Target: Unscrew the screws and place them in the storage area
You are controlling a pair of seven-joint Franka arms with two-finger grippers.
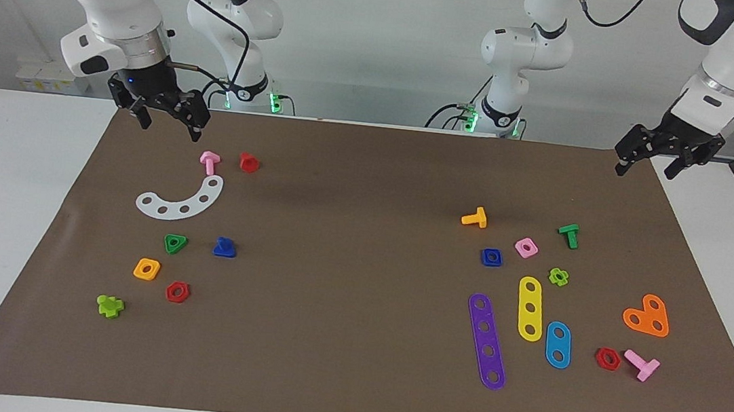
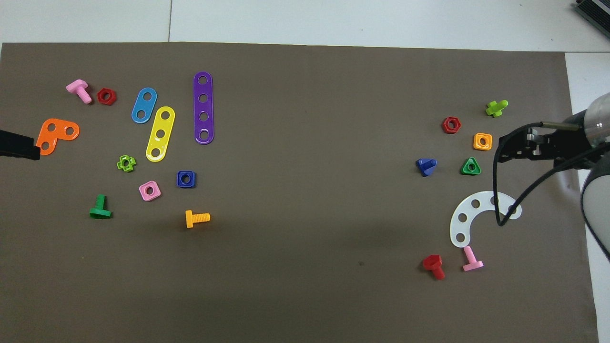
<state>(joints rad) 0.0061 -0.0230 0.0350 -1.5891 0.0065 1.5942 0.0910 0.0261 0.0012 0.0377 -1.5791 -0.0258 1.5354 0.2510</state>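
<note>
Right hand [image 1: 166,121] hangs released and empty over the brown mat [image 1: 353,341] near the white curved strip [image 1: 180,201]; left hand [image 1: 648,162] likewise released, empty.

My right claw [image 1: 165,118] hangs raised with fingers spread, holding nothing. My left claw [image 1: 648,162] waits aloft at its own end, fingers also spread.

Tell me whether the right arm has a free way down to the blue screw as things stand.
Probably yes. The right gripper hangs open and empty over the mat near the white curved strip. The blue screw lies alone on the mat beside the green triangular nut, apart from it, nothing on top.
</note>
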